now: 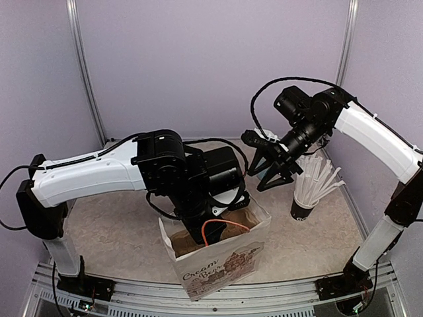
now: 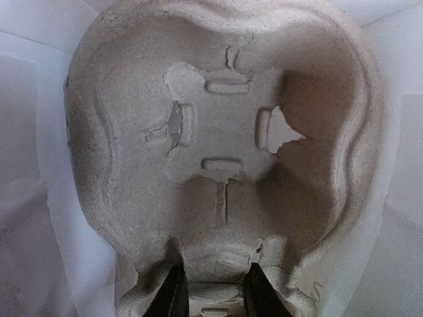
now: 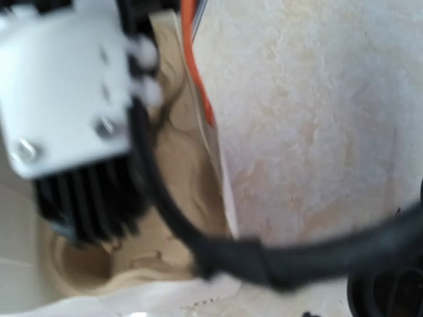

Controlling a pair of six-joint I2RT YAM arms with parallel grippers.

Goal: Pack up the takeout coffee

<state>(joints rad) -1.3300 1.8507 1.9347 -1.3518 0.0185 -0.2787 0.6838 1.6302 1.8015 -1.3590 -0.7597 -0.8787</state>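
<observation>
The counter [image 1: 119, 218] is a mottled beige, stone-like sheet between plain lilac walls. On it, near centre, stands a white paper bag [image 1: 225, 267] with brown script and a printed drawing on its near face, its mouth open and creased. The left arm [image 1: 86, 175], white shell over black joints, dips into that mouth, while the right arm [image 1: 377, 135] hangs above the right side. The left wrist view looks inside the bag, where a moulded pulp carrier [image 2: 218, 132], grey-beige, fibrous and scalloped with a torn well, lies against the bag's white walls, and the left fingers [image 2: 173, 297] pinch its near rim. The right wrist view is blurred. To the right, a dark cup [image 1: 303, 208] holds white straws [image 1: 317, 178]. The right fingers [image 1: 266, 181] are spread, grasping nothing. A thin orange wire [image 1: 218, 228] loops over the bag's mouth. Where the coffee cups are, I cannot tell.
</observation>
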